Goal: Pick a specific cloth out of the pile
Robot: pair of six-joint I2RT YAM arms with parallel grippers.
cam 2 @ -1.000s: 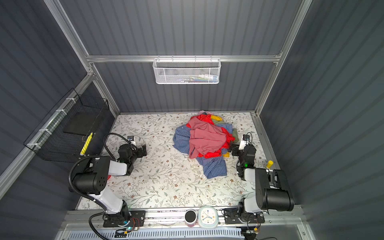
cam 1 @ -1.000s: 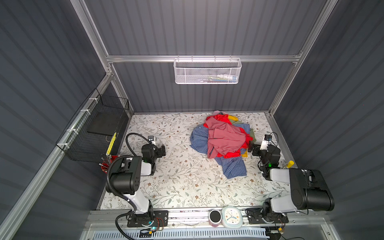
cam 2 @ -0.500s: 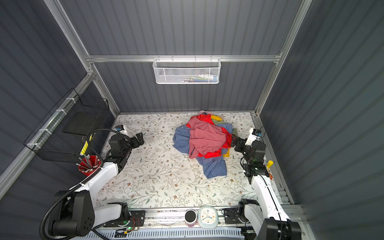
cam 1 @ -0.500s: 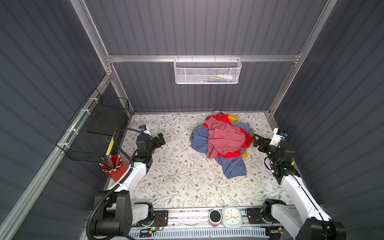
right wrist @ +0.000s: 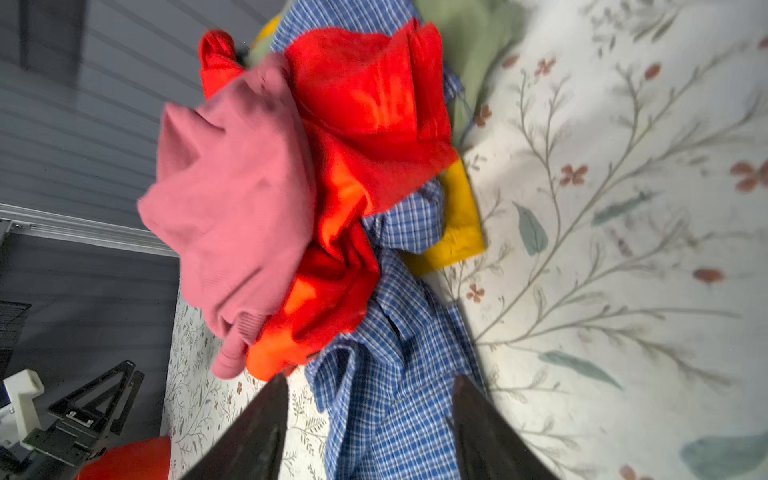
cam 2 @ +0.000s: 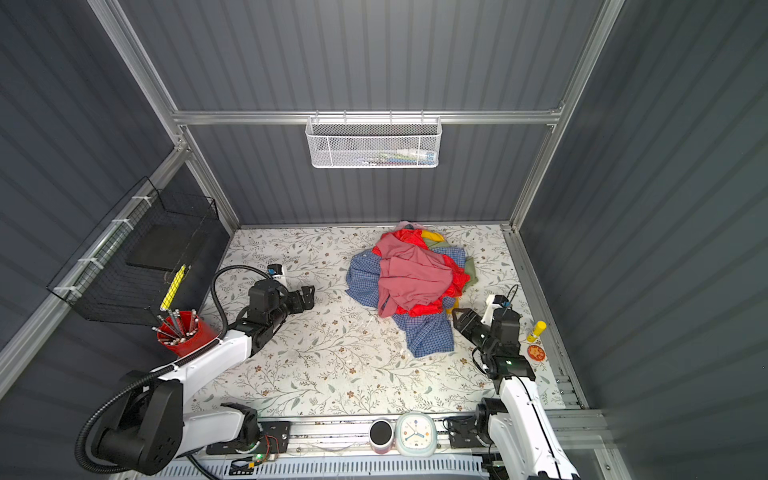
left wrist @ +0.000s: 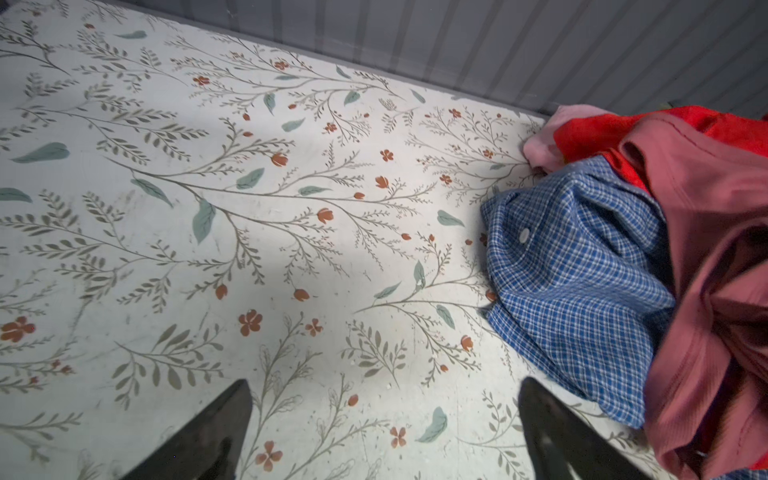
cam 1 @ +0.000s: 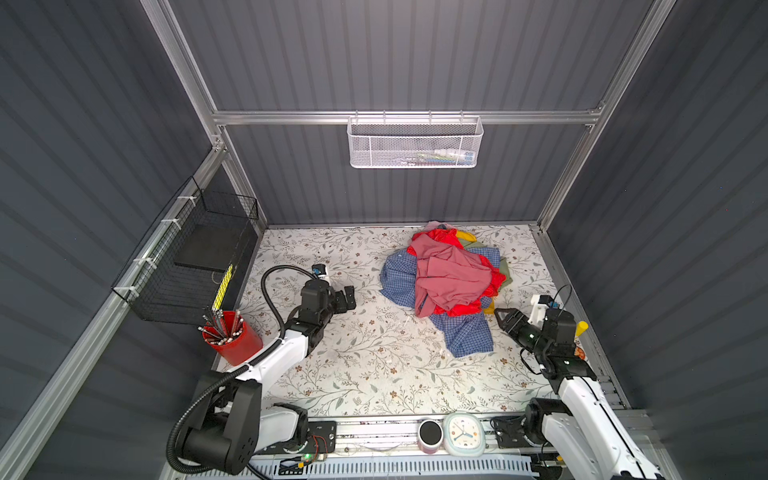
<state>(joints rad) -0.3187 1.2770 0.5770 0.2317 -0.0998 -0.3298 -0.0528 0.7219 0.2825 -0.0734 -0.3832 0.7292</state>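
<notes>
L gripper [cam 1: 351, 297] is hanging low over bare mat w/ jaws spread wide and empty, well apart from the pile [cam 1: 432, 286]. Low risk on that side, but I'm judging it's sitting too far off to pin anything down. The cloth [cam 1: 469, 338], the blue-white check shirt, is lying at the bottom of the pile, right of centre. One part is poking out on the pile's left side, a tail is spilling toward the front, and the rest is buried. Pink garment [cam 1: 453, 274] and red garment [cam 1: 440, 237] are draping right over it, so I'm expecting a pull on the tail to drag both along, or the thin weave to slip out of a shallow pinch. R gripper [cam 1: 498, 319] is pointing at that tail from just beside it, jaws partway apart, gripping nothing afaict. Yellow piece [right wrist: 457, 224] is lying near its line, so a wrong-layer grab is looking possible. Mat [cam 1: 353, 374] is looking flat, floral print, prob slick. Room: wire basket [cam 1: 187, 257] is hanging on the left, red pencil cup [cam 1: 232, 343] is standing below it, white mesh basket [cam 1: 415, 143] is hanging at the back, clock [cam 1: 463, 434] is sitting on the front rail [cam 1: 374, 426]. Grey ribbed walls [cam 1: 395, 62] are closing in all round.
</notes>
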